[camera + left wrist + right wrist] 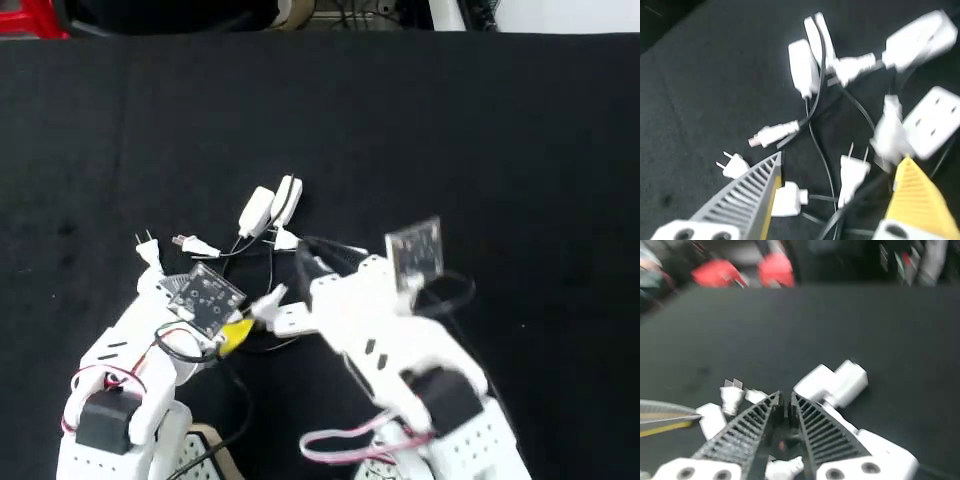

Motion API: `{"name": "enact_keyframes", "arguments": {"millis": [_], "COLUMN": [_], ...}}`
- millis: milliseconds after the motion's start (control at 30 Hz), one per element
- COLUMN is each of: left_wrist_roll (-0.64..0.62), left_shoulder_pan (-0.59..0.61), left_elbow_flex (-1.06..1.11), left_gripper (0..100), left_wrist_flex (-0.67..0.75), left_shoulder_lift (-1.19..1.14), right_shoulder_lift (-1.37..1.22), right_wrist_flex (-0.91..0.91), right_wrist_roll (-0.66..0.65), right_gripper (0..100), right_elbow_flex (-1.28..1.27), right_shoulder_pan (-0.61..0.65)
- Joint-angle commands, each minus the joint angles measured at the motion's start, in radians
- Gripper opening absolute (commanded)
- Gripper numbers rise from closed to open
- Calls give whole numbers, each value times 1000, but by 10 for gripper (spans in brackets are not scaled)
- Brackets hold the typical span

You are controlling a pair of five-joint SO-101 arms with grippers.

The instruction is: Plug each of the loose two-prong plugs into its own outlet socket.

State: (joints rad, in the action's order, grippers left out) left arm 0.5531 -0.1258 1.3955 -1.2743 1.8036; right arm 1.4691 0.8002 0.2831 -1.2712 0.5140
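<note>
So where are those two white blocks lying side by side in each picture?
High view: the pair of white blocks lies a bit left of centre.
Left wrist view: it lies beyond the left pincer, past a cabled plug.
Right wrist view: it lies just beyond the right pincer, at.
Shared landmark: the left pincer's yellow finger, seen in all three.

One white two-prong plug (854,172) lies between the spread fingers of the left gripper (841,160), with its prongs pointing away. A smaller plug (732,165) lies just outside the grey finger (755,190). The white outlet block (935,122) lies just beyond the yellow finger (915,195).
</note>
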Motion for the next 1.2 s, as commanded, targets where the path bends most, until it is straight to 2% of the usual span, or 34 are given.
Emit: {"name": "enact_keyframes", "arguments": {"millis": [0, 167, 267, 400, 500, 600, 833, 933, 1033, 1167], "left_wrist_roll": [89, 118, 94, -35, -41, -40, -35, 14, 20, 23], "left_shoulder_pan": [53, 77, 170, 348, 472, 544, 559, 559, 555, 553], "left_elbow_flex": [47, 85, 58, -10, -13, 36, 179, 194, 196, 214], "left_gripper": [346, 346, 346, 346, 346, 346, 346, 346, 346, 346], "left_wrist_flex": [-6, -8, -14, -38, -60, -55, 38, 35, 31, 37], "left_shoulder_lift": [-3, -3, -3, -3, -3, -3, -3, -3, -3, -3], "right_shoulder_lift": [-223, -452, -522, -572, -610, -682, -997, -1164, -1287, -1330], "right_wrist_flex": [9, 9, 9, 20, 14, 8, -68, -86, -64, 21], "right_wrist_roll": [-23, -38, -29, 52, 78, 83, 209, 206, 146, 126], "right_gripper": [11, 16, 70, 152, 152, 155, 155, 155, 154, 152], "right_elbow_flex": [122, 222, 260, 269, 255, 248, 364, 440, 518, 622], "right_shoulder_pan": [-77, -78, -74, 54, 163, 221, 233, 232, 227, 213]}}
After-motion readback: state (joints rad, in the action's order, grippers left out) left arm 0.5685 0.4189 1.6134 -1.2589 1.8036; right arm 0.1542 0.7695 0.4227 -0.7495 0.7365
